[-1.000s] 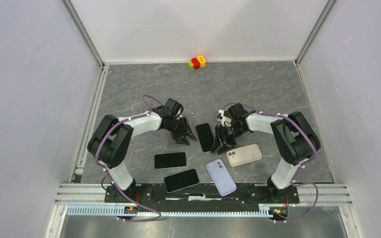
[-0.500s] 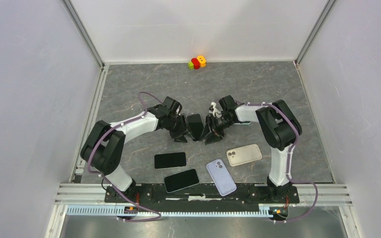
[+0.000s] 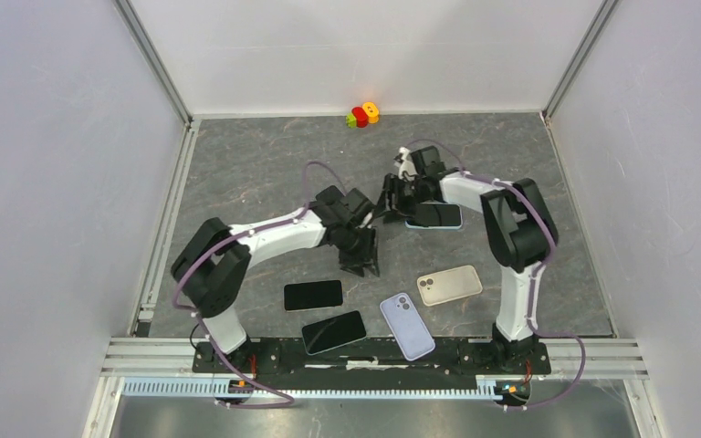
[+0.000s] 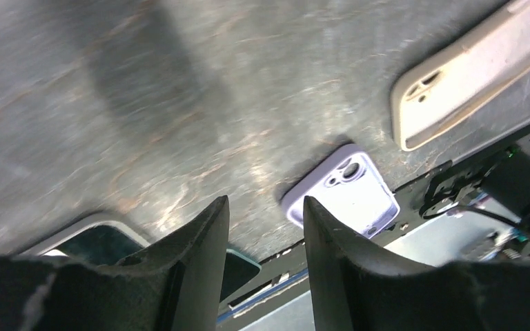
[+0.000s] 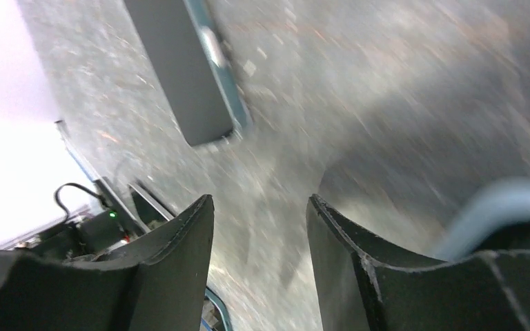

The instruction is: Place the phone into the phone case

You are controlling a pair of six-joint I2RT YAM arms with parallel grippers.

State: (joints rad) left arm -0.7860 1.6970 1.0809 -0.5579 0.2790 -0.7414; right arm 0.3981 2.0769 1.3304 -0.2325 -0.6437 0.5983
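Observation:
A dark phone (image 3: 434,215) with a blue edge lies flat on the table beside my right forearm. A lavender case (image 3: 407,326) and a beige case (image 3: 449,285) lie at the near right; both also show in the left wrist view, lavender (image 4: 341,193) and beige (image 4: 469,83). My left gripper (image 3: 363,262) is open and empty, just above the table left of the cases; in its wrist view (image 4: 266,227) nothing sits between the fingers. My right gripper (image 3: 387,197) is open and empty, left of the dark phone (image 5: 259,227).
Two more dark phones (image 3: 313,295) (image 3: 333,331) lie near the front rail; one shows in the right wrist view (image 5: 179,69). A small red, green and yellow toy (image 3: 362,114) sits at the back wall. Grey walls enclose the table on three sides.
The dark phone, earlier between both grippers at mid table, now lies further back and right. My left gripper moved right and nearer. My right gripper moved back.

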